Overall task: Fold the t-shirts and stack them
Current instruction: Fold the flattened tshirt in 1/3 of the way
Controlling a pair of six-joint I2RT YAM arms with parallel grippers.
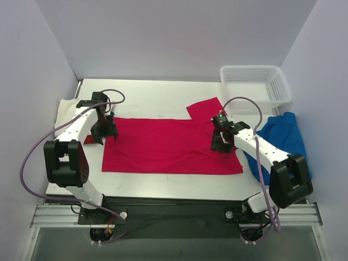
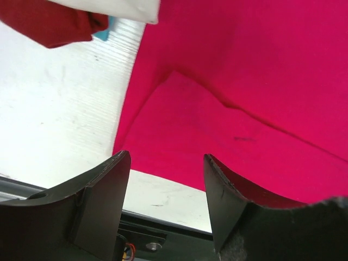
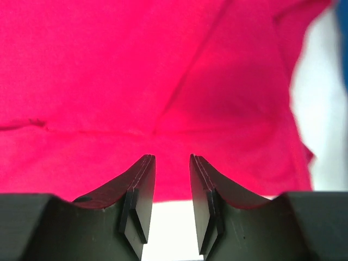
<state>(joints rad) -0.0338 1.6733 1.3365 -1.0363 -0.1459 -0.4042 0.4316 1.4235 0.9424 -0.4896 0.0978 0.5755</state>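
The red shirt (image 1: pixel 163 147) lies flat, left of and nearer than the basket (image 1: pixel 250 68). The blue shirt (image 1: pixel 283 133) is heaped just near of the basket, and the cream shirt (image 1: pixel 68 106) lies far left of it. The left gripper (image 2: pixel 166 157) hangs wide open and empty over the red end farthest from the basket. The right gripper (image 3: pixel 171 157) is over the end nearest the basket, jaws narrowly parted with no cloth between. Both should bite the hem fully and lift evenly.

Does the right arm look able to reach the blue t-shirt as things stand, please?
Probably yes: the blue t-shirt lies right beside that arm, nothing on top, a short swing from the right hand.
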